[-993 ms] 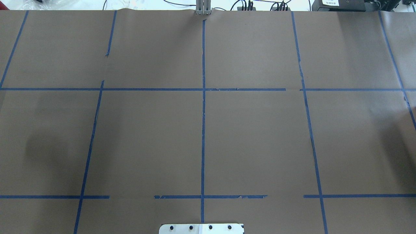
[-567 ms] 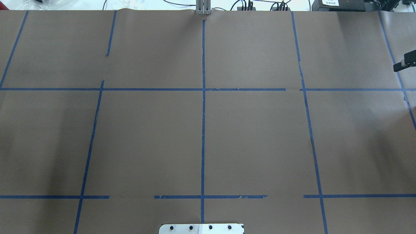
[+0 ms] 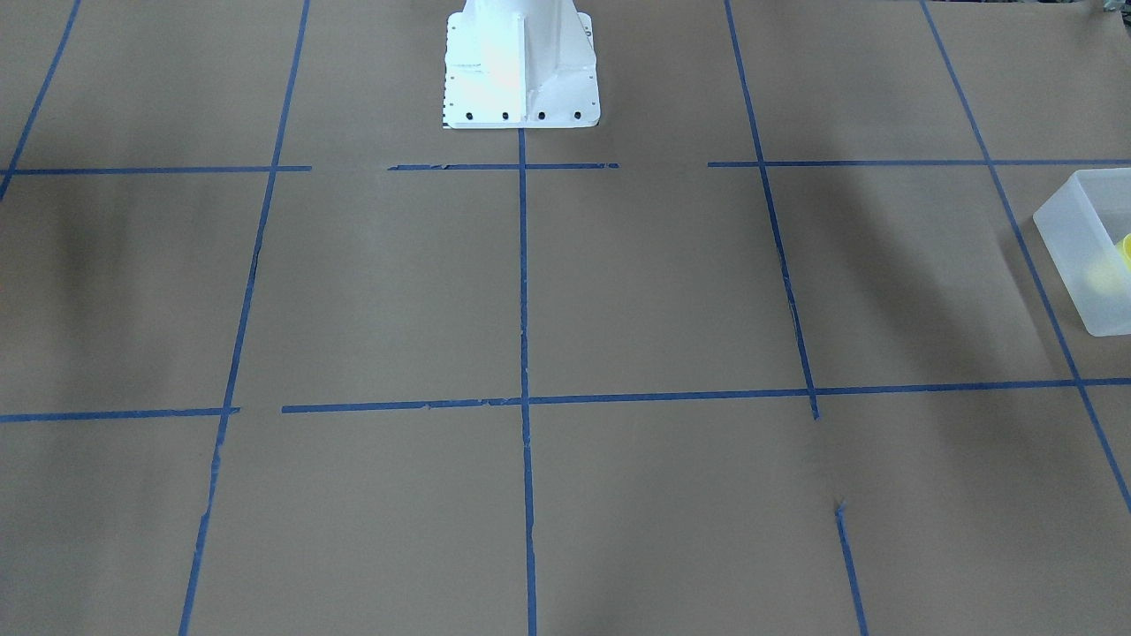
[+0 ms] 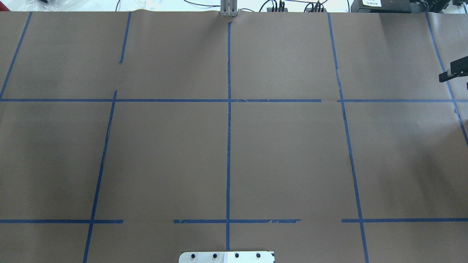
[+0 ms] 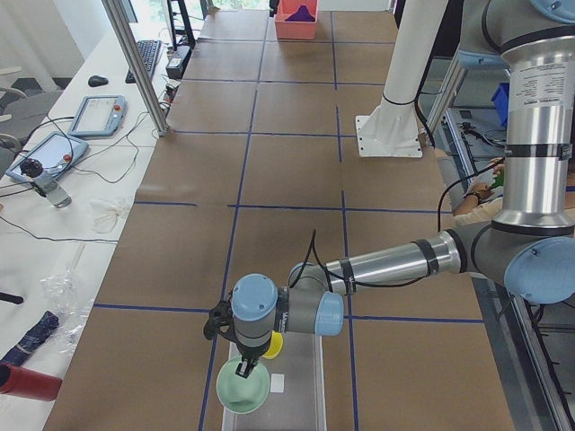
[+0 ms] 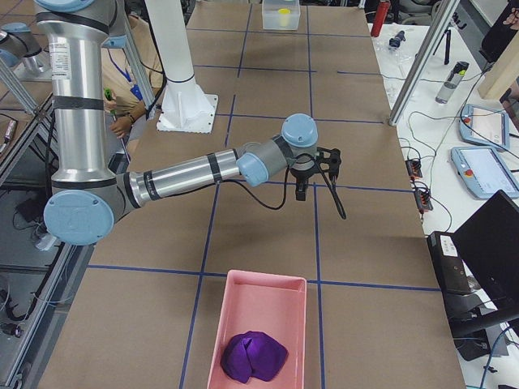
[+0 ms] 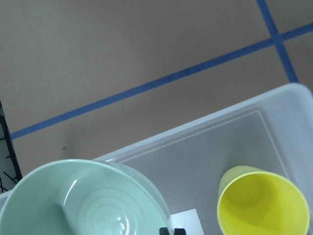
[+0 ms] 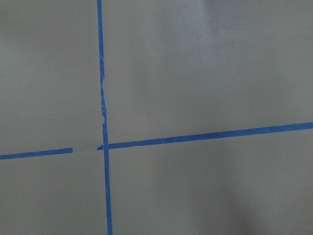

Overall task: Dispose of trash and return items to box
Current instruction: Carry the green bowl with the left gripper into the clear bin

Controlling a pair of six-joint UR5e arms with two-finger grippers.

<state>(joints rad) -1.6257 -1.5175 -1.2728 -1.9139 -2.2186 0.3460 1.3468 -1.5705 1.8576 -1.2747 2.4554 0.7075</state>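
The mint-green bowl [image 7: 83, 200] fills the lower left of the left wrist view, tilted over a corner of the frosted box [image 7: 210, 125]. My left gripper [image 7: 172, 231] is shut on the bowl's rim. The exterior left view shows the left gripper [image 5: 243, 365] holding the bowl [image 5: 243, 391] over the box [image 5: 296, 377]. The yellow cup [image 7: 264, 205] stands upright inside the box. The cup [image 3: 1126, 249] and the box [image 3: 1074, 238] also show in the front-facing view. My right gripper [image 6: 302, 191] hangs over bare table, empty and open.
A pink bin [image 6: 259, 312] holding a crumpled purple piece [image 6: 255, 356] stands at the table's right end. The white robot base [image 3: 519, 62] is at the table's edge. Blue tape lines cross the brown paper. Tablets and cables lie beyond the far edge.
A black part of my right gripper has come into the overhead view at the right edge and moved slightly down and left. My left gripper has also moved.
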